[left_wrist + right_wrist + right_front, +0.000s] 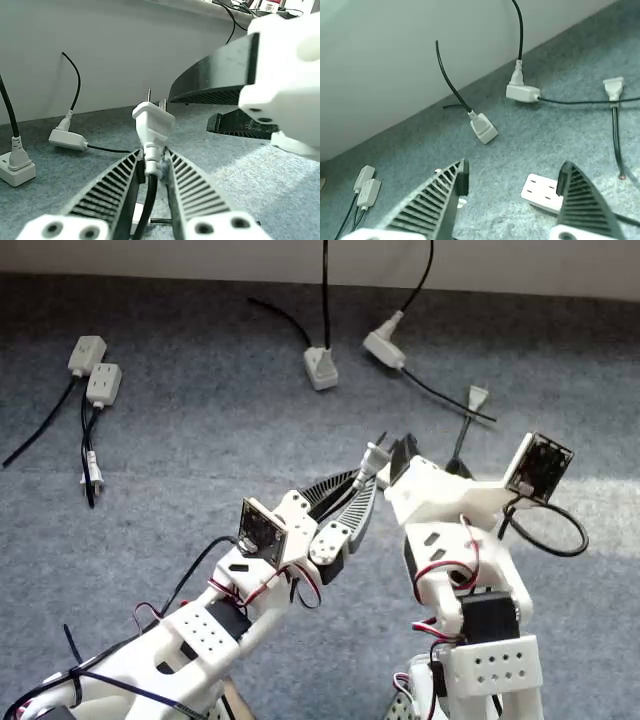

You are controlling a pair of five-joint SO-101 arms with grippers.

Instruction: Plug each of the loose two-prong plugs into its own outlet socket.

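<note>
The left pincer (155,167) clenches a white plug (152,125), prongs up, off the table (260,170); the right pincer (514,175) gapes over a free socket (540,192). Another loose plug (613,87) lies beyond, so at least two remain.

Grey carpet (180,470), outlet sockets (320,368) (corded), loose plug (478,397)

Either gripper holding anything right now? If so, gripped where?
Left gripper holds a white two-prong plug, pinched at its cord end, prongs free. Right gripper is open, holding nothing.
</note>
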